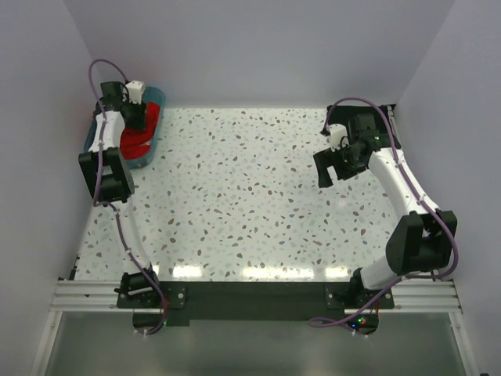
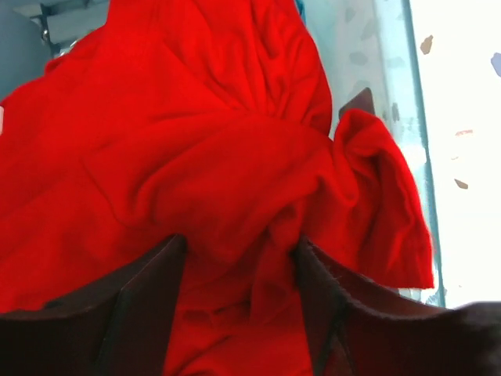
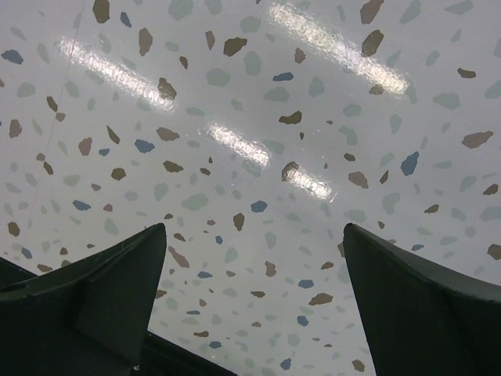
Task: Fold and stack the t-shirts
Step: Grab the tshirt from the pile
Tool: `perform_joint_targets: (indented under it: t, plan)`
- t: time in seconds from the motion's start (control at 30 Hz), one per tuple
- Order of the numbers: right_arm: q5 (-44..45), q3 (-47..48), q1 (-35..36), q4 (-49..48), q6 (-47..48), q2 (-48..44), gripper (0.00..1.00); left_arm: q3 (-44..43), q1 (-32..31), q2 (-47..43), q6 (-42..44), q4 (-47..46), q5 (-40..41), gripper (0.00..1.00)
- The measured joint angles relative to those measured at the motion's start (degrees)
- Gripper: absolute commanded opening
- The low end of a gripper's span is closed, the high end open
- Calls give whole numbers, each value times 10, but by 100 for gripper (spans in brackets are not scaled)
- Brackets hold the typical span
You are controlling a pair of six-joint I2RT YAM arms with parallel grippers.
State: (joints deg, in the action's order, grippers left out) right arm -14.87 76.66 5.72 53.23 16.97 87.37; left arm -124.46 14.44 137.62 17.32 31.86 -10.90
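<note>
The bright red t-shirt [image 1: 143, 135] lies crumpled in the teal basin [image 1: 160, 99] at the far left corner of the table. My left gripper [image 1: 131, 116] reaches down into the basin. In the left wrist view the red shirt [image 2: 219, 141] fills the frame, and my left gripper [image 2: 241, 254] is open, its jaws standing to either side of a raised fold of the cloth. My right gripper [image 1: 329, 168] is open and empty above the bare table at the far right; it also shows in the right wrist view [image 3: 254, 235]. The black t-shirt is at the far right corner of the table, partly behind my right arm.
The basin's pale teal wall [image 2: 391, 86] runs along the right side of the shirt. The speckled tabletop [image 1: 250, 196] is enclosed by white walls at the left, back and right. The arm bases sit on the rail at the near edge.
</note>
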Motion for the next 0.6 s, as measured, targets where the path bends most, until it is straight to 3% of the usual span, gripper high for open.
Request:
perform_joint_targets:
  t: [0.03, 0.1, 0.13, 0.2, 0.37, 0.6]
  plan:
    - [4, 0, 0, 0, 1, 0, 99, 0, 0, 2, 1, -2, 2, 39]
    - [5, 0, 0, 1, 2, 0, 98, 0, 0, 3, 2, -9, 4, 24]
    - [7, 0, 0, 2, 2, 0, 99, 0, 0, 3, 2, -13, 5, 12]
    - [9, 0, 0, 2, 3, 0, 99, 0, 0, 0, 0, -22, 4, 1]
    - [9, 0, 0, 2, 5, 0, 99, 22, 1, -43, -12, -40, 4, 0]
    - [5, -2, 0, 1, 4, -8, 99, 17, 3, -171, -47, -84, -25, 0]
